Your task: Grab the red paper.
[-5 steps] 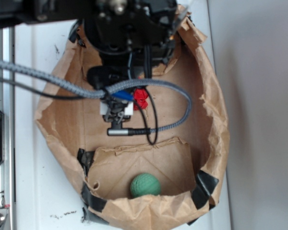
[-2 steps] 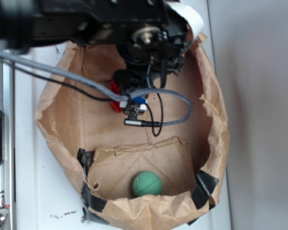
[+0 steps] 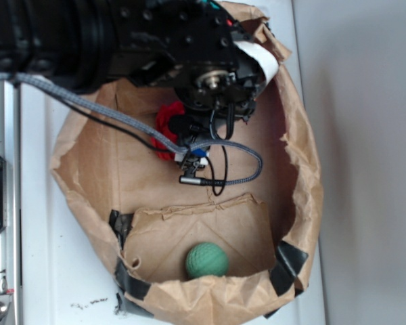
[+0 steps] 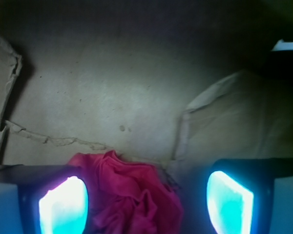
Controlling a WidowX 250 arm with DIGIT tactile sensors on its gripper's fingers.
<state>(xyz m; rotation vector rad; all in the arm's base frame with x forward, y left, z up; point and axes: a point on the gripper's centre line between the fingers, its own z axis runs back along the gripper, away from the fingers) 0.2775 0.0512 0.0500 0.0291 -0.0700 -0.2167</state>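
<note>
Red paper (image 4: pixel 129 195) low in the wrist frame, crumpled, sitting between the two glowing fingers (image 4: pixel 63 207), nearer the left one. End effector (image 4: pixel 146 204) spread wide, released, nothing clamped. In the exterior view, red paper (image 3: pixel 168 125) peeking out left of the black arm (image 3: pixel 122 40), upper middle of frame, on the floor of the brown paper bag (image 3: pixel 304 176). Grey cable (image 3: pixel 250 162) looping just right. Green ball (image 3: pixel 206 261) well apart, bottom centre, in the bag's folded pocket. White bench (image 3: pixel 54 271) beneath.
</note>
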